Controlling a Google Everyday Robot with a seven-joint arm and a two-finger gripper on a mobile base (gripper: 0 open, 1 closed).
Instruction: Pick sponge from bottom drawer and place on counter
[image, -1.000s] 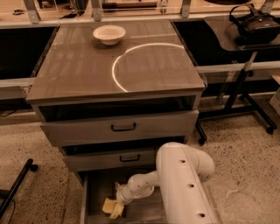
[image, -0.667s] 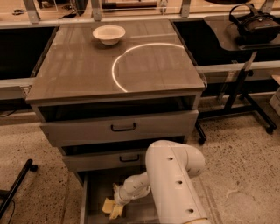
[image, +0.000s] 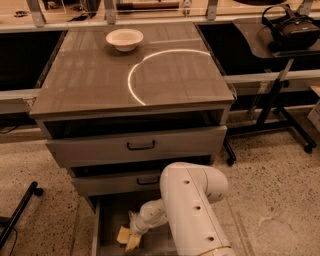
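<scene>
Gripper down inside bottom drawer, sponge right at its tip. Can't tell whether it's gripping. Counter well above it.

The sponge is pale yellow against the wood-grain floor of the grey-brown bottom drawer. The gripper, down in that drawer at the sponge, is cream-white like the arm. The counter is glossy grey-brown with a bright white arc. The bowl is cream-white; the drawer handles are black
</scene>
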